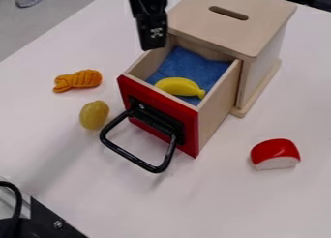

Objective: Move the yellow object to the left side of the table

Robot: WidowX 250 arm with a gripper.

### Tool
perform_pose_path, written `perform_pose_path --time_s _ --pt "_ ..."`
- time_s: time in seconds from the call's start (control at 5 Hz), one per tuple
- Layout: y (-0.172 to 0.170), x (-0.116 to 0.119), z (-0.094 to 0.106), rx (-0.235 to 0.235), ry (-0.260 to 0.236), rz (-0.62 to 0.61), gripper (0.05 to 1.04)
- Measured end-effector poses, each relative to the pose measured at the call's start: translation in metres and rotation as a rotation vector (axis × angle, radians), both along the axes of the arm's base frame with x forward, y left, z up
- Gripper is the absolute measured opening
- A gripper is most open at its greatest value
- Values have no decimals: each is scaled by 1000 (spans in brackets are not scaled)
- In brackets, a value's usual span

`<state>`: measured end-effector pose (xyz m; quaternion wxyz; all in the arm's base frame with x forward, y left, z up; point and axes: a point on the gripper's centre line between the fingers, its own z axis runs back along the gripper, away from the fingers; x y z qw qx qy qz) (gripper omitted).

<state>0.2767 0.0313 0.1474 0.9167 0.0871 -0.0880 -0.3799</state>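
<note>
Nearest the camera, at 7 o'clock: black bracket (58,224) with a bolt, cable (14,191) beside it. Directions are by the view's clock face.

Step in hand, my judgement: the approach, before any grasp. I have the gripper (153,44) at 12 o'clock, above the far left corner of the open drawer (215,117). Claw state: cannot tell whether released or clenched.

Next move calls for lining up over the banana (180,86), descending between the drawer walls, gripping its middle, then lifting past the red front (159,117) before travelling towards 9 o'clock. Risk: pinching the blue cloth (183,66) too, or knocking the olive-yellow oval (94,114) at 9 o'clock.

Task's thing, taken as the banana: inside the drawer, on the cloth, near the red front. Bright yellow, smooth, gently curved; stubby stem end towards 4 o'clock.
</note>
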Motion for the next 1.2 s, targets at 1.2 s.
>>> perform_pose_path --time_s 1.2 --pt "-11 15 -84 -1 168 -67 945"
